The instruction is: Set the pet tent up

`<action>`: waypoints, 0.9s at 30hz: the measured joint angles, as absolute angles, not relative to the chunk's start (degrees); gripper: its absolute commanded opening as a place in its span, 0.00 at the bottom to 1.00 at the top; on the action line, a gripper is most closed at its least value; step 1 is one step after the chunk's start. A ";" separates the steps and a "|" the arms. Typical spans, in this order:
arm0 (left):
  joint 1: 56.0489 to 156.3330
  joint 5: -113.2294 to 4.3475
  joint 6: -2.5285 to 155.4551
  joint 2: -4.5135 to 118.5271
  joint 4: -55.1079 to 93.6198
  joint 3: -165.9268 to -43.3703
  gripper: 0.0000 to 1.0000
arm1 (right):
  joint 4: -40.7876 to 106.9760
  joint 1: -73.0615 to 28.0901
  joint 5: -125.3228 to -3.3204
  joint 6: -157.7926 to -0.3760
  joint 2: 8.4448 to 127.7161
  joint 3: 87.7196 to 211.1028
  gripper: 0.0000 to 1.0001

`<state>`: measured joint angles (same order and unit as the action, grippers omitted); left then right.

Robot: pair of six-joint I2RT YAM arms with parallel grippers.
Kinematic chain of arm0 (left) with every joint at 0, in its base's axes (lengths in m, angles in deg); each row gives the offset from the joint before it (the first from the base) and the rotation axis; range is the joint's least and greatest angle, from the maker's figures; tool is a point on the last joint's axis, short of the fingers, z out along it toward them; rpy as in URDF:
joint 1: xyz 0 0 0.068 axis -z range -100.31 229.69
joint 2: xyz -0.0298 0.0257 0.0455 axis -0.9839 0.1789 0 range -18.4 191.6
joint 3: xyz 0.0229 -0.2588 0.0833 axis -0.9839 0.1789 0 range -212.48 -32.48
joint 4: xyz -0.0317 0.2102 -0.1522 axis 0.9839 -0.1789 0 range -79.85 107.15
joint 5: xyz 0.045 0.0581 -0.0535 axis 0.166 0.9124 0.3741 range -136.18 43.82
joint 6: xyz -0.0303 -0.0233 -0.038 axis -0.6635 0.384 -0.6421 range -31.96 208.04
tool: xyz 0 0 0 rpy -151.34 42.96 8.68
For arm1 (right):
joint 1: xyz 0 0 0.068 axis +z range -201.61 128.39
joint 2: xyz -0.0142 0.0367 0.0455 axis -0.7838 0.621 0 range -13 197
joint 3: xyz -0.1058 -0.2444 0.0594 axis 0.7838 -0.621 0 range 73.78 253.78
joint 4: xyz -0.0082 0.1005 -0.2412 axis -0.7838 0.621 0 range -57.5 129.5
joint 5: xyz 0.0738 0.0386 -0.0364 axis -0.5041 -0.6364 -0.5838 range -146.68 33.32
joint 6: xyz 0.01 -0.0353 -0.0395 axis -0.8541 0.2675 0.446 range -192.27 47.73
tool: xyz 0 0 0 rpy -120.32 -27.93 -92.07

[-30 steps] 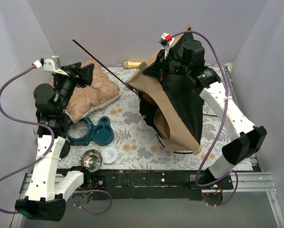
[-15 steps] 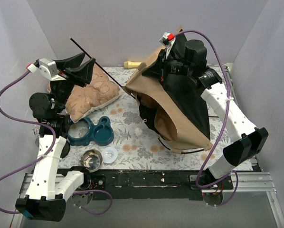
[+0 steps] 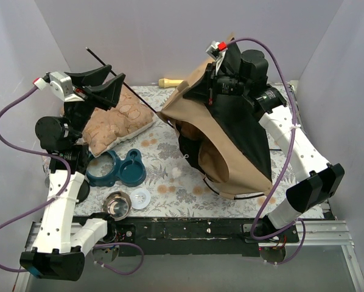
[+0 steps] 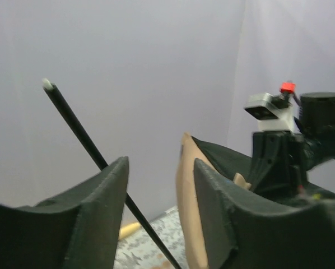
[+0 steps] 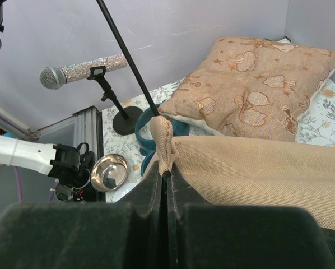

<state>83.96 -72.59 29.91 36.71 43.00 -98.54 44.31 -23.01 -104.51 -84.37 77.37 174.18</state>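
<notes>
The pet tent point(image 3: 231, 143), tan fabric with a black panel, hangs over the right half of the table from my right gripper point(image 3: 191, 92). In the right wrist view this gripper point(image 5: 167, 176) is shut on a folded tan edge of the tent point(image 5: 251, 168). A thin black pole point(image 3: 127, 85) sticks up and to the left out of that edge. My left gripper point(image 3: 112, 82) is raised above the cushion, open and empty. In the left wrist view point(image 4: 161, 168) the pole point(image 4: 78, 126) passes behind the left finger and crosses the gap lower down, without touching the fingers.
A puffy beige-pink cushion point(image 3: 118, 121) lies at back left. A teal double bowl point(image 3: 116, 168), a steel bowl point(image 3: 117, 205) and a white lid point(image 3: 140, 198) sit at front left. A yellowish object point(image 3: 170, 82) lies by the back wall. A microphone on a stand point(image 5: 83, 70) stands at the left edge of the table.
My left gripper has risen a little higher near the pole. My right gripper has lifted the tent slightly and its lower edge has swung to the right.
</notes>
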 measured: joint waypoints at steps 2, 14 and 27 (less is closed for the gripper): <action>83.70 -75.52 30.29 35.66 40.40 -98.67 0.59 | 44.31 -23.49 -104.91 -84.50 77.35 174.18 0.01; 75.13 -86.54 24.91 31.01 33.60 -101.27 0.57 | 43.79 -24.59 -112.82 -85.44 74.48 171.88 0.01; 74.17 -96.16 4.89 42.16 57.36 -102.61 0.17 | 44.47 -24.54 -116.05 -85.20 74.31 171.38 0.01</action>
<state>74.17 -96.16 4.89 42.16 57.36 -102.61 44.47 -24.54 -116.05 -85.20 74.31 171.38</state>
